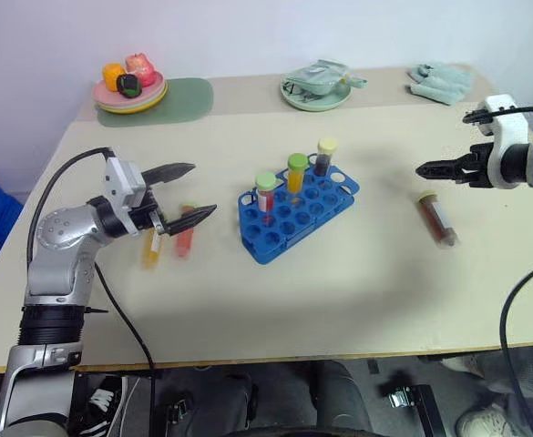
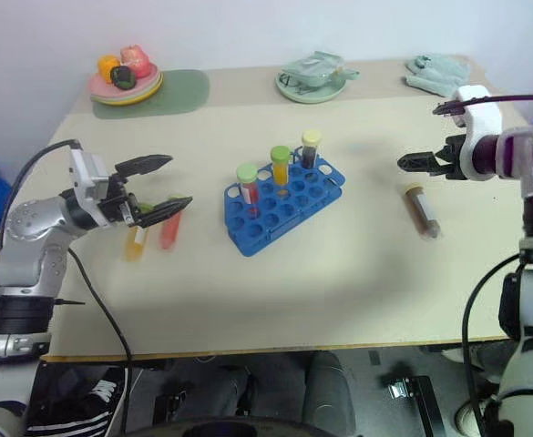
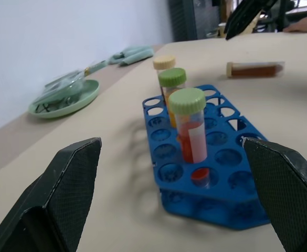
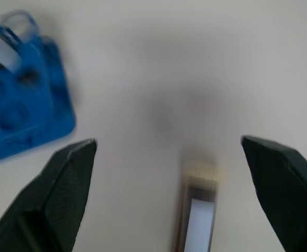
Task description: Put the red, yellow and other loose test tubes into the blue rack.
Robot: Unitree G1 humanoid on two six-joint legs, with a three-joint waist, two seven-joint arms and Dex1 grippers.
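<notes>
**Still three loose tubes, both grippers spread wide**

Head views: Finds the left gripper (image 1: 202, 188) wide open and holding nothing, hanging just above and beside the yellow tube (image 1: 149, 248) and the red tube (image 1: 185, 242), both lying flat and side by side on the table (image 1: 339, 300). Places the blue rack (image 1: 295, 211) ahead of those fingertips, near but apart, with three capped tubes already standing in its far row. Shows the right gripper (image 1: 442, 144) equally spread and empty, with the brown tube (image 1: 437, 218) lying just below and ahead of it.

Expect light, stiff, smooth-walled tubes, likely to roll or slip and probably breakable. Pinch across the mid-body, below the cap.

Left wrist view: Frames the rack between the two open fingers. Puts a standing green-capped tube (image 3: 190, 126) foremost, likely in the way of any hole behind it, though the near holes stand free. Catches a pale green dish (image 3: 64, 97) off to one side, well apart.

Right wrist view: Sets the brown tube's cream cap between the spread fingers, close ahead, with a corner of the rack off to one side and nothing between gripper and tube.
</notes>
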